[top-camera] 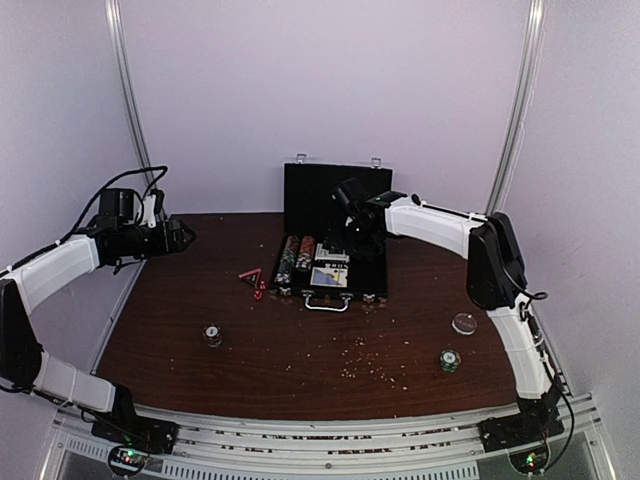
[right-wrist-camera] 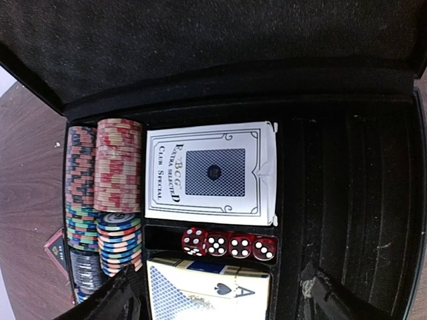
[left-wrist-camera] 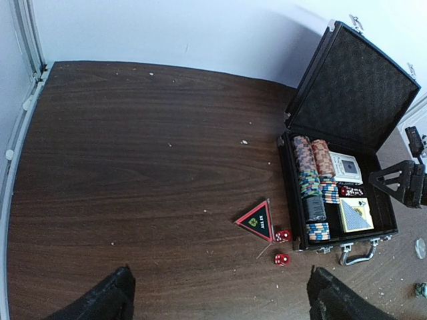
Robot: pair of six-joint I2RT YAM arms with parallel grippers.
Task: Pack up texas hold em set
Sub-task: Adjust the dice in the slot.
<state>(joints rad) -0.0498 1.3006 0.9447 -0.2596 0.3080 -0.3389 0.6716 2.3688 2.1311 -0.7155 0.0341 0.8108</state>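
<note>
The black case (top-camera: 372,283) lies open mid-table, its foam-lined lid (top-camera: 335,195) standing up at the back. Inside are rows of striped chips (right-wrist-camera: 107,180), a white card deck (right-wrist-camera: 210,172), several red dice (right-wrist-camera: 230,245) in a slot, and a blue-backed deck (right-wrist-camera: 210,293). My right gripper (right-wrist-camera: 223,300) hangs open over the blue-backed deck, its fingers apart from it on either side. Two red dice (left-wrist-camera: 283,235) and a triangular marker (left-wrist-camera: 257,220) lie on the table left of the case. My left gripper (left-wrist-camera: 220,300) is open and empty, high at the left.
A small chip stack (top-camera: 213,335) sits front left, a green chip stack (top-camera: 450,360) front right, and a pale round disc (top-camera: 464,323) near the right arm. Crumbs (top-camera: 370,365) are scattered in front of the case. White walls close the back and sides.
</note>
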